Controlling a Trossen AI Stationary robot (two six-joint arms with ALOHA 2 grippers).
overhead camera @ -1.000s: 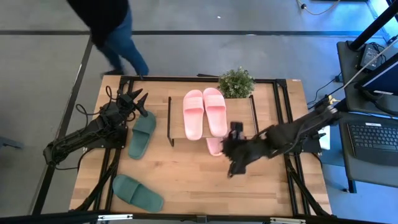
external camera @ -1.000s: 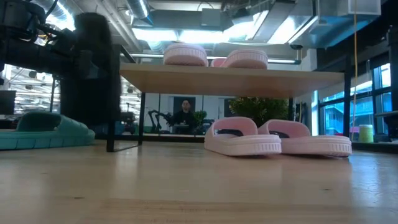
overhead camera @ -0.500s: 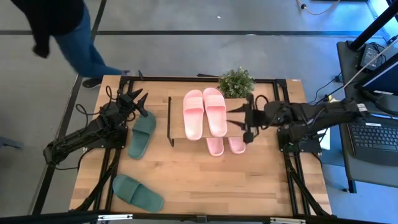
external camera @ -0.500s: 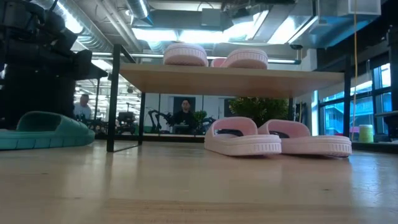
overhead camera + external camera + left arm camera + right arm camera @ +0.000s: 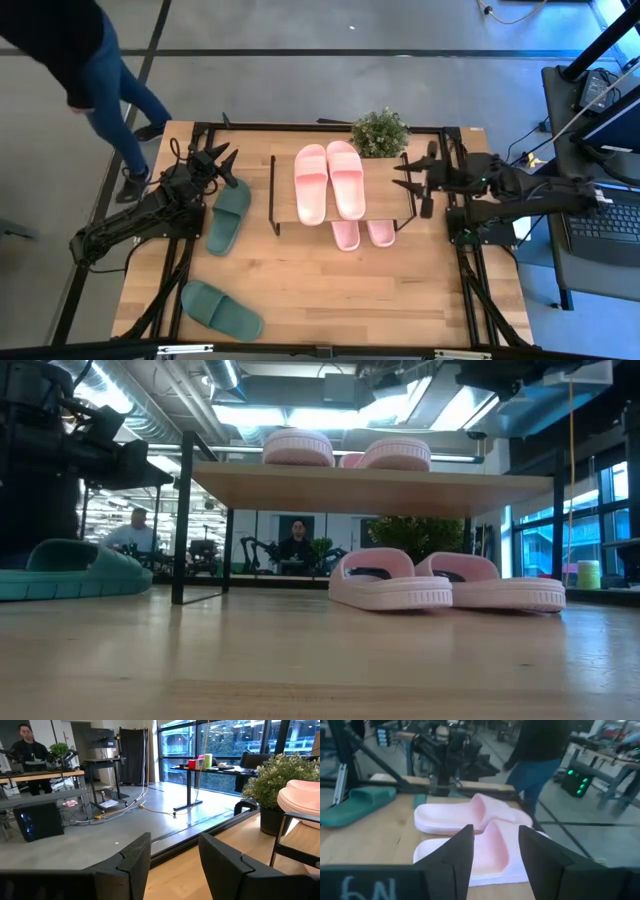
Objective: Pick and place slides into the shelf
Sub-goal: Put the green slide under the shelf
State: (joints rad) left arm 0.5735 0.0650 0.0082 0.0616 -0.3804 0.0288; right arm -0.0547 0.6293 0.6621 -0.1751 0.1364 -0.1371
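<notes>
One light pink pair (image 5: 329,181) lies side by side on the shelf's (image 5: 385,208) wood top board. A second pink pair (image 5: 362,235) rests on its soles on the table under the board, its ends sticking out at the near side; the low view shows this pair (image 5: 445,583) too. One dark green slide (image 5: 228,215) lies left of the shelf, another green slide (image 5: 222,310) near the table's near left corner. My right gripper (image 5: 405,178) hovers open just right of the shelf, pointing at the top pair (image 5: 470,815). My left gripper (image 5: 228,167) is open above the far end of the left green slide.
A potted plant (image 5: 380,132) stands at the far edge behind the shelf. A person (image 5: 90,70) walks on the floor past the table's far left corner. Black frame rails (image 5: 455,200) run along both table sides. Bare wood (image 5: 340,295) lies in front of the shelf.
My right gripper has swung away from the table's middle near the lower pink pair, rising and moving toward the far right, and now sits beside the shelf's right end facing left. Both pink pairs stayed put. The person has walked leftward.
</notes>
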